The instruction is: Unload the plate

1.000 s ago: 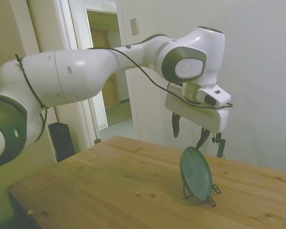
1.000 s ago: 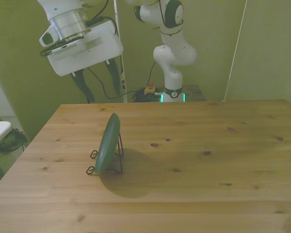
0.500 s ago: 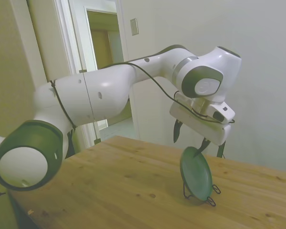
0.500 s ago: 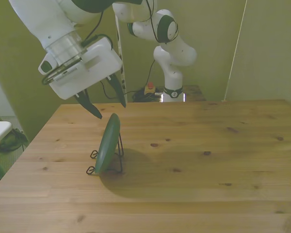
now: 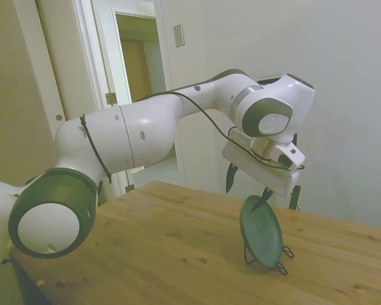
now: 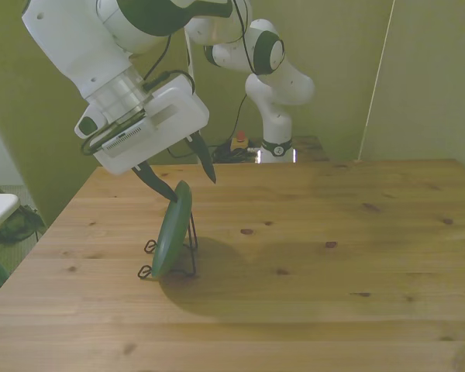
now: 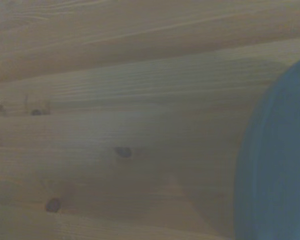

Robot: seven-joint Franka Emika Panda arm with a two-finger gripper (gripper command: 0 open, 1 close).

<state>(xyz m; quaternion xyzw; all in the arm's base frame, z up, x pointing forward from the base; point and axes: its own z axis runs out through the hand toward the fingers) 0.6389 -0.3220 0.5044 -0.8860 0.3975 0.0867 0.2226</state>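
Observation:
The dark teal-green plate [image 6: 172, 231] stands on edge in a thin black wire stand [image 6: 145, 271] on the wooden table [image 6: 333, 256], toward the front view's left. My gripper [image 6: 192, 189] hangs tilted just over the plate's top rim, open. One dark finger sits on each side of the rim, and the finger on the front view's left is close to it or touching. The side view shows the plate [image 5: 261, 232] in its stand [image 5: 281, 267] with the gripper [image 5: 246, 189] above. In the wrist view the plate [image 7: 277, 170] is a blurred blue-green arc over wood.
The table's edge [image 5: 25, 257] lies below the arm in the side view. An open doorway [image 5: 140, 95] is behind the arm. The robot base [image 6: 277, 147] stands behind the far edge. Bare wood [image 6: 356, 232] spreads over the front view's right.
The gripper has come down and tilted, from well above the plate to straddling its top rim. It has stayed open. The plate and stand have not moved.

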